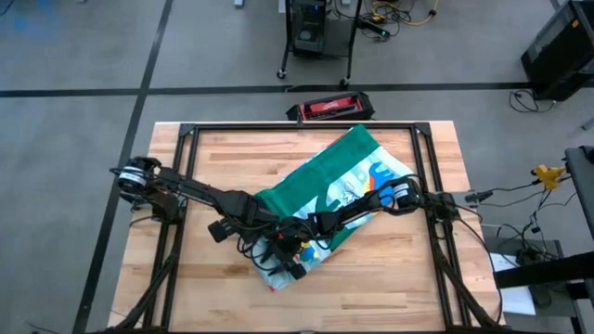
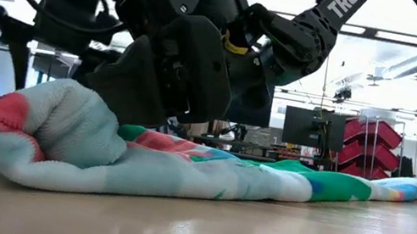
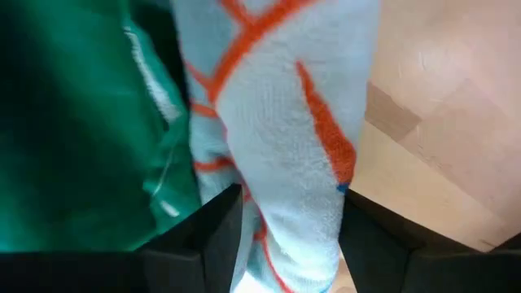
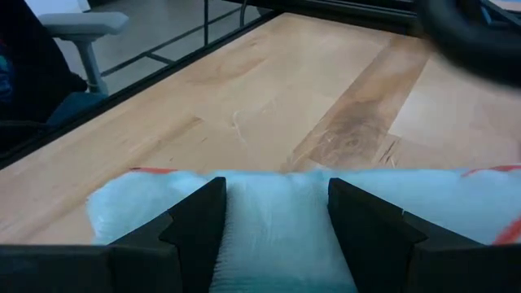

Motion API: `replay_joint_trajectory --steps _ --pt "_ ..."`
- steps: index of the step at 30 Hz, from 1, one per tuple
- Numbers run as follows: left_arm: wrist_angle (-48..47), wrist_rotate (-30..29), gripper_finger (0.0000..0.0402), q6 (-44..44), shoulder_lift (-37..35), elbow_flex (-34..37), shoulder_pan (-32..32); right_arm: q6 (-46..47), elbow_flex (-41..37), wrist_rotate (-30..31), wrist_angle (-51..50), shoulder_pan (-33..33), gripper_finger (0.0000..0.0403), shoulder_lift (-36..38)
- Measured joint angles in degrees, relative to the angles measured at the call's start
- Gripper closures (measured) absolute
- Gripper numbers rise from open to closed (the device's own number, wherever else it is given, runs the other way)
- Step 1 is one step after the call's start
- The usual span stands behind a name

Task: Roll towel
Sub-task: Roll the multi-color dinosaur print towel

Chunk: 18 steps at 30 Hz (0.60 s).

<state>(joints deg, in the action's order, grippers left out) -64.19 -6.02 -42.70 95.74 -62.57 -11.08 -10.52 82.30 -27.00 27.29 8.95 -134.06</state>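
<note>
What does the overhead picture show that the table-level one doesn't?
Only the high view shows the towel's green back spread diagonally across the table, both arms reaching in from either side, and a red case on the floor beyond. Only the low view shows the thick rolled end at the near edge and the room behind with red bins. Both show the left gripper and right gripper close together on the towel.

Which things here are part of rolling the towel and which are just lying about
Part of the job:
- soft dinosaur-print towel with green back, near end rolled up
- left end effector, fingers either side of the roll
- right end effector, fingers either side of the roll
- wooden table

Lying about:
- red and black case, on the floor past the table
</note>
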Motion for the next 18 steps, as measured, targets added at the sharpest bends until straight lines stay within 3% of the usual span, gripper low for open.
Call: replay_joint_trajectory --steps 11,18 --pt "4.2 1.0 0.0259 -1.1 0.0 1.4 -0.4 0.0 -0.3 0.1 0.0 0.1 0.0199 0.0" --pt "7.4 1.0 0.0251 -3.5 0.3 1.6 -0.3 0.0 -0.6 0.0 0.0 0.2 0.0199 0.0"
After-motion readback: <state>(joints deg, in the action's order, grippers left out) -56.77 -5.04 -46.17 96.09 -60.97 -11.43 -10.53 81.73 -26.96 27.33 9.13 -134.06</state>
